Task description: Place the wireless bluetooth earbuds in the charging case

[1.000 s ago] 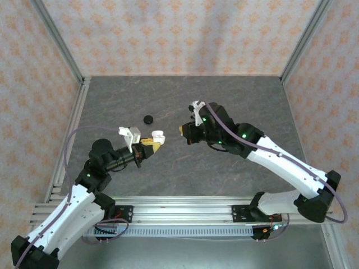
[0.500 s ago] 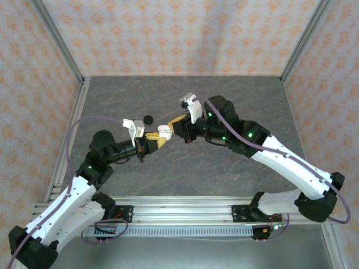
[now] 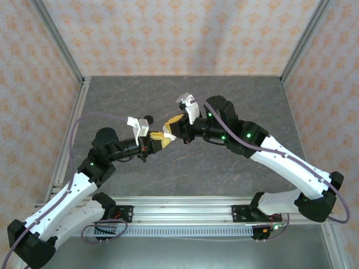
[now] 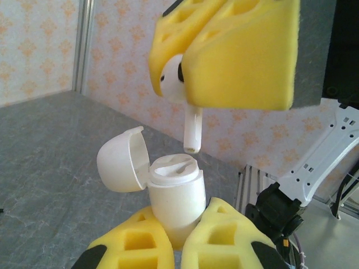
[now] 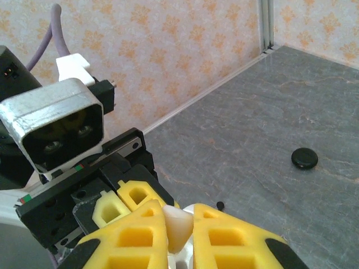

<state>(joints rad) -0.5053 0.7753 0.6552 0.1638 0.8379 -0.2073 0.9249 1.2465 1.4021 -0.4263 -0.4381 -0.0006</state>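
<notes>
Closer together than before. Clamping white open-lidded plastic charging case [image 4: 175, 197] in left jaws; pinching white short-stemmed earbud [image 4: 191, 124] in right jaws, just above its opening.

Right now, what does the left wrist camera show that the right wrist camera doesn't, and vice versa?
Left wrist camera: the open charging case, lid flipped back, clamped in the left gripper, with the white earbud hanging stem-down just above it, not yet in. Right wrist camera: a black disc lying on the table, and the left arm's wrist camera. Both: the white earbud pinched in the right gripper.
</notes>
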